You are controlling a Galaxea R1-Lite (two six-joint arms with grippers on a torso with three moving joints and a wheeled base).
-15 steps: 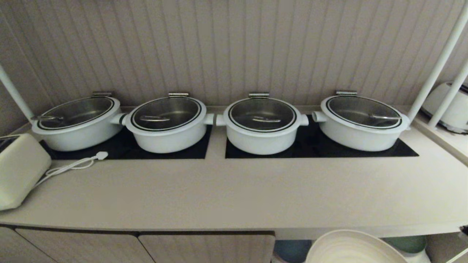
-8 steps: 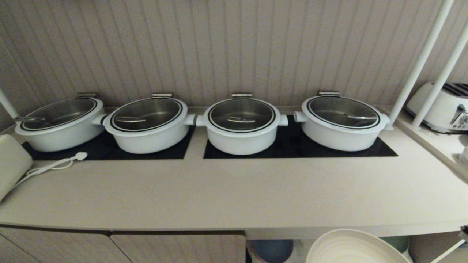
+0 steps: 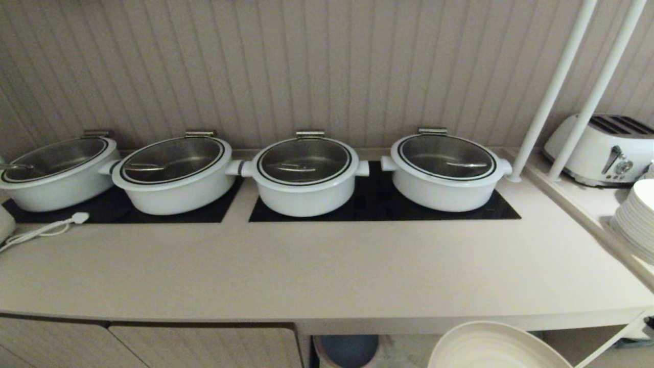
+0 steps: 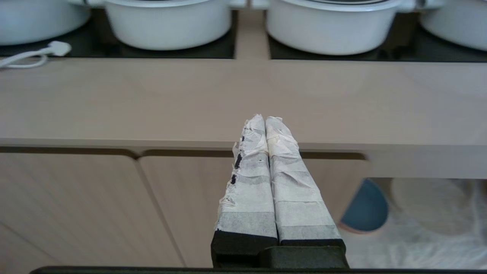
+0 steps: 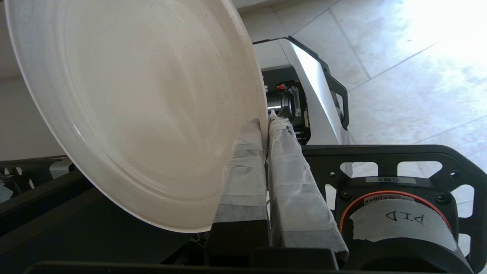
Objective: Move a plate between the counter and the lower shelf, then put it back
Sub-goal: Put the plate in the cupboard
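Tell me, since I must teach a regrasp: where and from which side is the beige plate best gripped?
By its thin upturned rim, edge-on, one finger on each face. The right gripper holds the plate exactly so; its broad flat faces offer nothing else to pinch.

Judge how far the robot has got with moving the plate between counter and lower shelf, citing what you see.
Done: the plate is picked up, pinched at its rim by the shut right gripper. In hand: it hangs at the head view's bottom edge, below the counter's front edge. Left: setting it down; which leg this is cannot be told. The left gripper is shut, empty, before the cabinet doors.
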